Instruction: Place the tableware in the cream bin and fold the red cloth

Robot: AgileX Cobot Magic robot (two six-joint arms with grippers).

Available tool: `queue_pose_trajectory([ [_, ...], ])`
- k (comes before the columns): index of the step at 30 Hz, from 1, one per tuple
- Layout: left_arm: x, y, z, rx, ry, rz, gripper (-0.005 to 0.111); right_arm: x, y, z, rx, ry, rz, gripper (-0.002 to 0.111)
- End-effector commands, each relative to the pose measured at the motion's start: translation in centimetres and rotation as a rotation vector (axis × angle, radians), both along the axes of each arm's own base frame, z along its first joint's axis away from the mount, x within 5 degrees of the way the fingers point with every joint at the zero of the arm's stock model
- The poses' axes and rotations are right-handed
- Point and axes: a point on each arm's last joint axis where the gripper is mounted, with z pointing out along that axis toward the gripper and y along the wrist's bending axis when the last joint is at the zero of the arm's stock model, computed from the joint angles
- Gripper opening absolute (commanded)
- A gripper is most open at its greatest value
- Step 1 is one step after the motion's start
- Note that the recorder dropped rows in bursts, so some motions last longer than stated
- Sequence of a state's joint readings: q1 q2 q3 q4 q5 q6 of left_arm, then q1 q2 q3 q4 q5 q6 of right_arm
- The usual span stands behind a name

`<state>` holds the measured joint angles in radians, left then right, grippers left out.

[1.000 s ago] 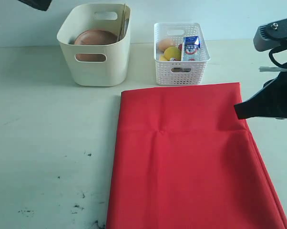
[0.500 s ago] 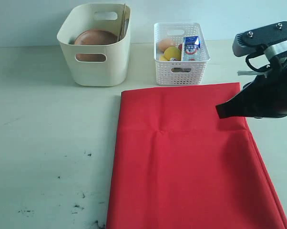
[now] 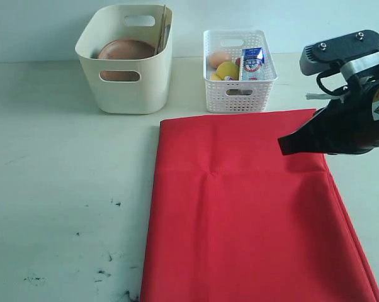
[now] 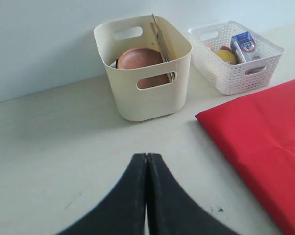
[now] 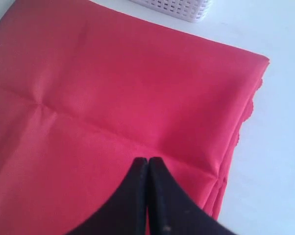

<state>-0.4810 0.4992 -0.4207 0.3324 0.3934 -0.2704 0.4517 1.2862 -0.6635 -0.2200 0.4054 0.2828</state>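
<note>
The red cloth (image 3: 252, 207) lies flat and doubled over on the table, with a crease across it and stacked layers showing along one edge (image 5: 235, 142). My right gripper (image 3: 282, 146) hovers over its far right part, shut with nothing between the fingers (image 5: 148, 159). The cream bin (image 3: 128, 60) stands at the back left and holds the round brown wooden plate (image 3: 124, 50) and the thin chopsticks (image 3: 162, 31) leaning on its wall. My left gripper (image 4: 146, 155) is shut and empty above bare table, and does not show in the exterior view. Other tableware is hidden.
A white perforated basket (image 3: 238, 66) beside the cream bin holds a milk carton (image 3: 252, 61), a lemon (image 3: 226, 69) and an egg (image 3: 218, 58). Dark specks (image 3: 104, 258) mark the table at the front left. A pale wall runs behind the bins.
My right arm has come in from the right edge, moving leftward over the cloth's far right part. A dark part at the top left corner has left the view. The cloth has not moved.
</note>
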Motion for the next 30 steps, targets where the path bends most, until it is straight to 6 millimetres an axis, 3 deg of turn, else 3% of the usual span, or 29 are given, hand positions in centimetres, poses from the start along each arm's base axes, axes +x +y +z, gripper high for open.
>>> queue_pose_trajectory([
  [1,0.01,0.14,-0.52,0.023,0.023,0.010,0.000,0.13,0.15,0.14,0.003,-0.019,0.015,0.000],
  [30,-0.15,0.07,-0.55,-0.022,0.044,0.013,0.000,0.25,0.27,0.27,0.027,-0.034,0.006,0.000],
])
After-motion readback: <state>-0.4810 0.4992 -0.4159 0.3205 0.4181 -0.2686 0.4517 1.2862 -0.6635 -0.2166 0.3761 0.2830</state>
